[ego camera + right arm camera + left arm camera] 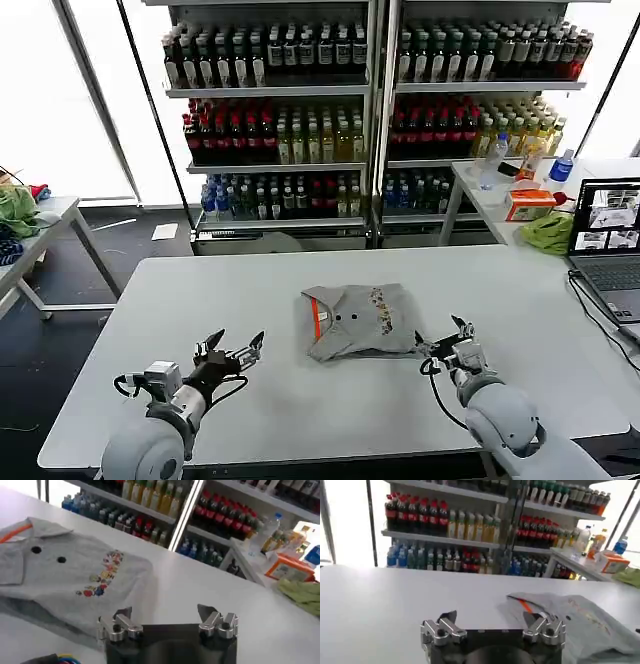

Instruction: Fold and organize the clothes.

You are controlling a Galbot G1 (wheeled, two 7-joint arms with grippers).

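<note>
Folded grey T-shirt [357,320] lies mid-table, long axis across table, orange-red neck trim toward robot's left, multicoloured chest print up, two dark buttons near collar. Right gripper [446,345] just beside shirt's near right corner, fingers spread, empty; nearer arm. Left gripper [232,353] well apart to shirt's left, fingers spread, empty. White table [200,290] under all.
</note>
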